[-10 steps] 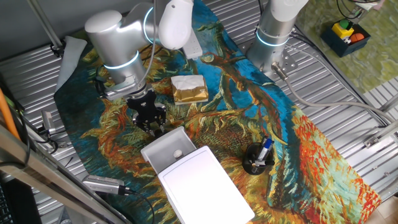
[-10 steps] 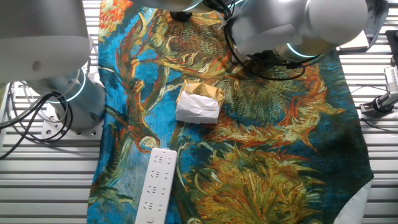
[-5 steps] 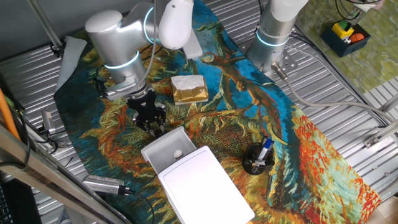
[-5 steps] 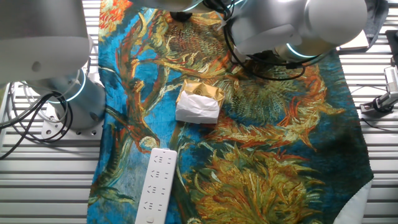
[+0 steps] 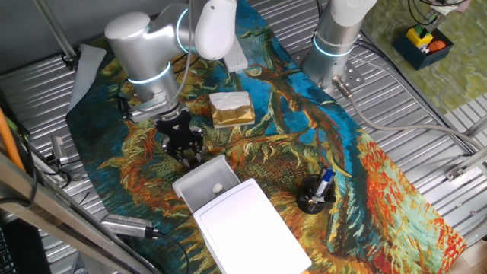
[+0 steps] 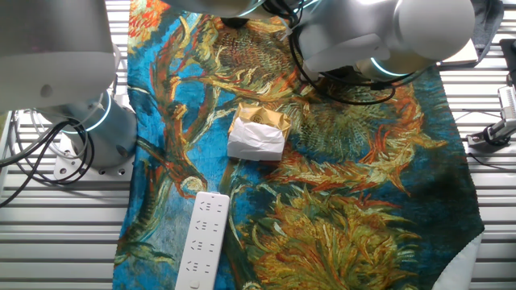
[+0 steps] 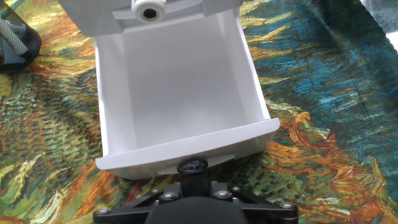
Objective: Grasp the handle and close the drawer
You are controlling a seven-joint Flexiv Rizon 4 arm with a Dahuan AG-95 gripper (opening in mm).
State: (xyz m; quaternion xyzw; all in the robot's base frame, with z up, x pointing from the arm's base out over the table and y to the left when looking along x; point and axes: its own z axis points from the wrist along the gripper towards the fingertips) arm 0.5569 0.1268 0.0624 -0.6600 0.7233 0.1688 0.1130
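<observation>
Nothing is seen to have moved vs. the earlier frames; arm held static. Gripper (image 5: 188, 156) is set at the drawer (image 7: 177, 87) front lip, w/ handle (image 7: 193, 165) just ahead; finger spread can't be told. Drawer is pulled out from the white box (image 5: 251, 228) near the cloth's (image 5: 365, 175) front edge. Risk: handle missed or box shoved if pushed off-axis. Arm is bent, wrist pointed down.

We see the black two-finger hand (image 5: 189, 154) pointing down at the near edge of the shallow white plastic drawer (image 5: 204, 181), which stands pulled out of its flat-topped white box (image 5: 251, 228). A tan-and-white block (image 5: 231, 108) lies beyond on the painted sunflower-print cloth (image 5: 365, 175) covering the tabletop, and a black mesh pen cup (image 5: 314, 194) stands right of the box.
</observation>
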